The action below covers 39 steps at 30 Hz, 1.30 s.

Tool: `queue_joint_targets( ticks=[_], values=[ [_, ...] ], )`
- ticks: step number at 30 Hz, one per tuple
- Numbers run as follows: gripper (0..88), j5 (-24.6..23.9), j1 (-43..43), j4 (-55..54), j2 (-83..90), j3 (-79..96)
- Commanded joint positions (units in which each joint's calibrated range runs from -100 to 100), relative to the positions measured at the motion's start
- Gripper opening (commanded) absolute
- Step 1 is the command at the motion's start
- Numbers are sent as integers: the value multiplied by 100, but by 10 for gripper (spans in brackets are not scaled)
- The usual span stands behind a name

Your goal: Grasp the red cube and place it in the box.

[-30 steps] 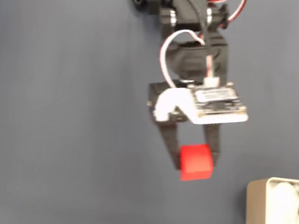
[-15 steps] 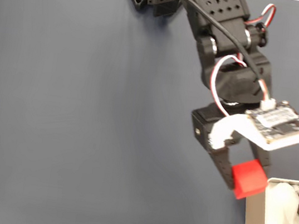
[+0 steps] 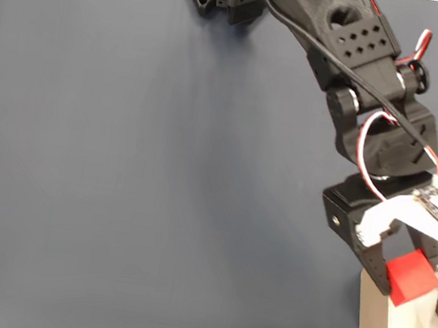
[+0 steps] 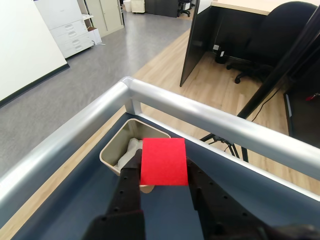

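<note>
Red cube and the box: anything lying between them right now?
Nothing. In the fixed view the red cube, clamped in the tool, hangs over the box rim; the wrist view shows just white paper inside the box.

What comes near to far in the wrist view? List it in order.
gripper fingers, shut on the red cube → the box with white paper → silver table rail → black office chair.
</note>
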<state>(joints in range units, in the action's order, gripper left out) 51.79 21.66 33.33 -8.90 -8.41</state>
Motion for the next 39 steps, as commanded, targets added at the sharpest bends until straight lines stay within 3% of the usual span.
queue_joint_targets(
  ticks=[1, 22, 39],
  values=[
    [59, 68, 85, 27, -124, -582],
    [61, 59, 305, 281, -1554, -2152],
    [62, 0, 412, 339, -1900, -2444]
  ],
)
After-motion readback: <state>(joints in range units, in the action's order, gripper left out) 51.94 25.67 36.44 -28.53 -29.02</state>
